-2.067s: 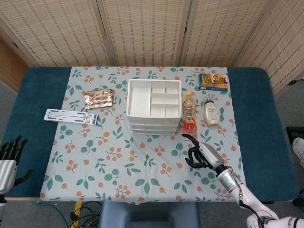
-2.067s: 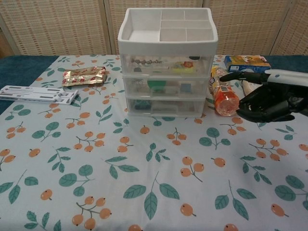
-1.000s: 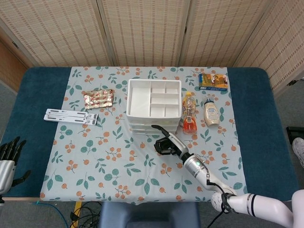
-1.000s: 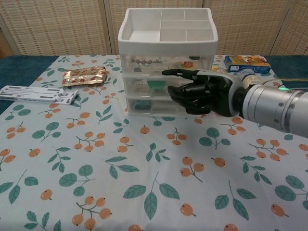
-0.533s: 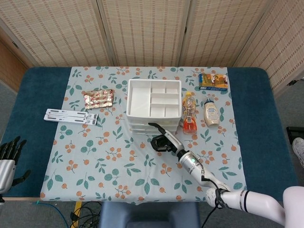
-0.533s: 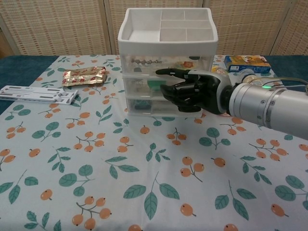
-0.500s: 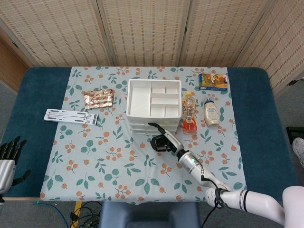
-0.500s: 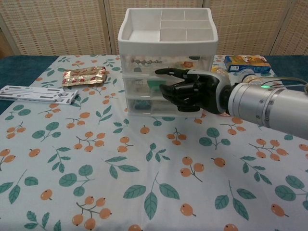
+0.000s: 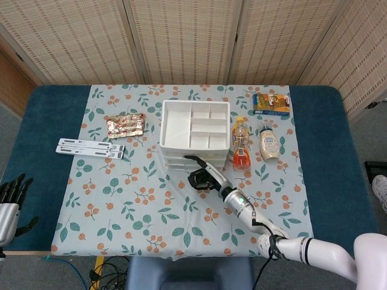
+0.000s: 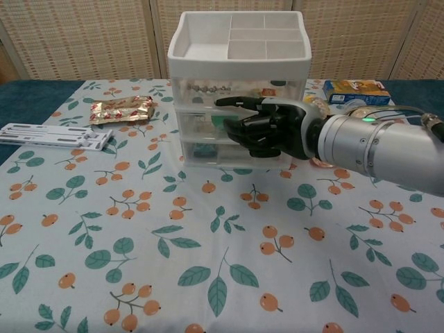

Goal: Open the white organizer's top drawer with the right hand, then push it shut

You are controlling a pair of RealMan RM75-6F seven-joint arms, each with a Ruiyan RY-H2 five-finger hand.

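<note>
While the white organizer (image 10: 239,90) is standing near the middle of the flower-patterned worktop (image 9: 145,199), the right robot hand (image 10: 267,128) is reaching across its clear drawer fronts, one finger stretched along the lower edge of the top drawer (image 10: 239,92) and the rest curled in with nothing visibly in them. Whether that finger is touching the drawer cannot be told. The hand is hiding much of the middle drawer, and the top drawer is looking closed, flush with the others. The small items inside the drawers are too blurred to name.

The left robot hand (image 9: 11,202) is resting at the lower left edge of the head view, fingers spread, holding nothing, partly cut off.

A blue box (image 9: 271,103), an orange bottle (image 9: 240,144) and a pale bottle (image 9: 269,144) are lying right of the organizer; their labels are not readable. A foil packet (image 9: 125,125) and white strips (image 9: 91,148) are lying to its left, print illegible.
</note>
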